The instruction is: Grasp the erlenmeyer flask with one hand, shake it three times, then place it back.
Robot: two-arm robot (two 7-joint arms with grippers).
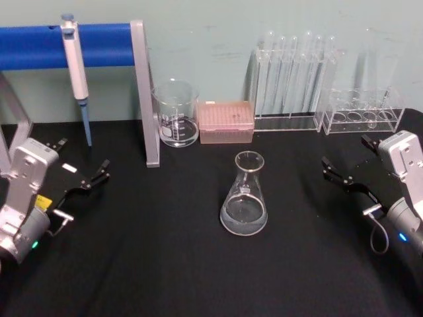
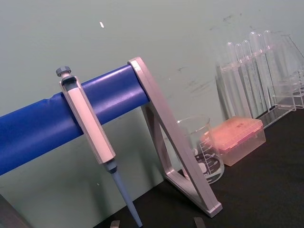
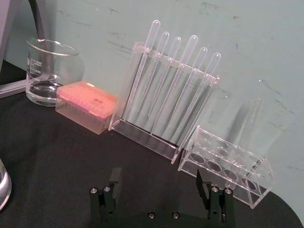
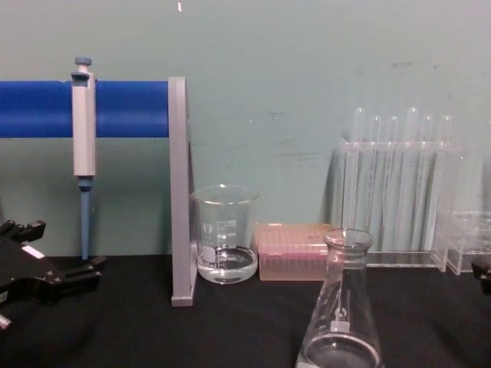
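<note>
Squarely at the middle of the black surface (image 1: 165, 264), the erlenmeyer flask (image 1: 244, 195) stood upright with a little clear liquid in its wide base, and we saw nothing touching it. It stood between the two arms and well apart from each. At the surface's left edge we found the left gripper (image 1: 82, 158), its jaws spread wide and holding nothing. The right gripper (image 1: 347, 153) sat at the opposite edge, and from its wrist camera we saw its jaws parted and empty. Behind the flask we made out a pink tip box (image 1: 226, 121), and just beside that a glass beaker (image 1: 176, 113) with a shallow pool of clear liquid. Further right along the green wall stood a clear rack of tubes (image 1: 294, 79) and a lower clear rack (image 1: 362, 115). To the left, a pipette (image 1: 76, 72) hung tip down from a blue bar (image 1: 39, 45) carried on a grey frame (image 1: 147, 99). From the chest camera we saw the flask large and low, in front of the pink box.
</note>
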